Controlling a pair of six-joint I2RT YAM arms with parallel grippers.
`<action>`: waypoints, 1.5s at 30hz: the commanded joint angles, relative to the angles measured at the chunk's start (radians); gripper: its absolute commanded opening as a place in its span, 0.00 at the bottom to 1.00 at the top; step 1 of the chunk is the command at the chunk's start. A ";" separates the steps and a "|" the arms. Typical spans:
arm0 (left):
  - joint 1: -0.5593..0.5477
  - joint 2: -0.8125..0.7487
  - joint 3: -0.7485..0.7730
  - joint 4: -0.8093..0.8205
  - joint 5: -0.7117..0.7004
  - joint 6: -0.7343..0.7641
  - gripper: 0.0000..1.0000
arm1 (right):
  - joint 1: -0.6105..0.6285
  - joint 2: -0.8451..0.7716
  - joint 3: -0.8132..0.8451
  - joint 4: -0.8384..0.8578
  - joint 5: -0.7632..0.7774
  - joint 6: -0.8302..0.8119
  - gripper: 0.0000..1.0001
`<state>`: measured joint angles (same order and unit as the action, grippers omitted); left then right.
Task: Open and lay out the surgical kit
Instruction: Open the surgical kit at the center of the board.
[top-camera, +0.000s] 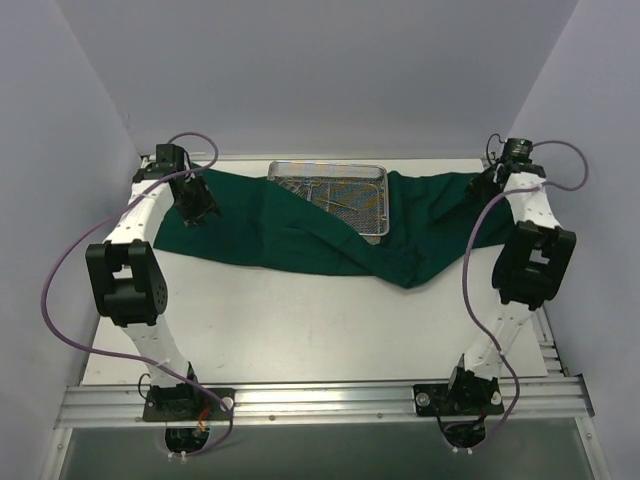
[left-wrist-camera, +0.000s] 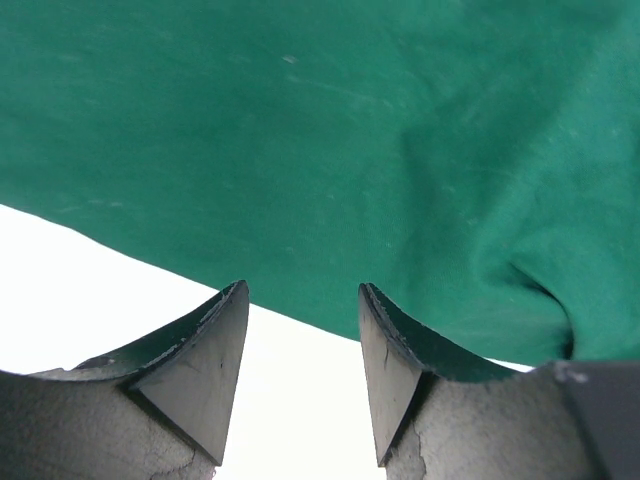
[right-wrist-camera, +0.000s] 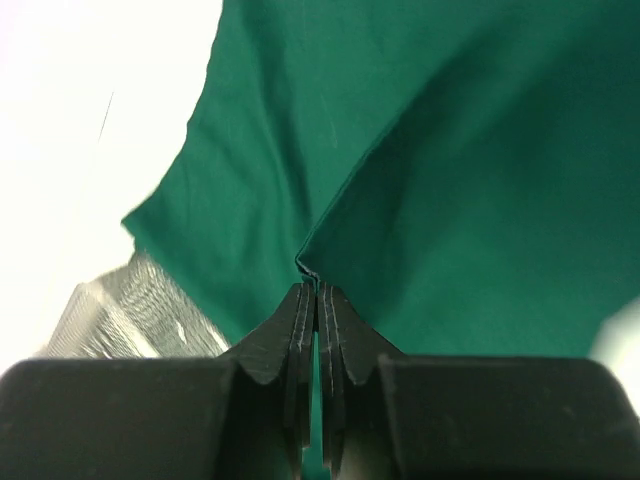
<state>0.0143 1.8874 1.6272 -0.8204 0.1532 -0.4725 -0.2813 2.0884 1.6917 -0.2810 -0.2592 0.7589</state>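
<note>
The dark green drape lies spread across the far half of the table. The silver wire-mesh tray sits on it at the back, holding small steel instruments. My left gripper is open and empty over the drape's left end; in the left wrist view its jaws stand apart at the drape's edge. My right gripper is shut on a fold of the drape at its right end. A corner of the tray shows in the right wrist view.
Bare white table lies in front of the drape. Grey walls close in on the left, right and back. Purple cables loop from both arms. A metal rail runs along the near edge.
</note>
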 joint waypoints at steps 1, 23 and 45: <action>0.013 -0.068 0.025 0.007 -0.060 0.015 0.57 | -0.012 -0.279 0.023 -0.348 0.214 -0.205 0.00; 0.096 -0.320 -0.198 0.029 -0.018 0.017 0.60 | 0.253 -0.825 -0.205 -0.496 0.281 -0.198 1.00; 0.082 -0.358 -0.271 0.052 0.098 0.044 0.58 | 0.748 0.317 0.577 0.095 -0.304 -0.497 0.85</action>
<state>0.0971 1.5581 1.3430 -0.7822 0.2295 -0.4416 0.4709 2.3974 2.2364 -0.2604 -0.4305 0.2966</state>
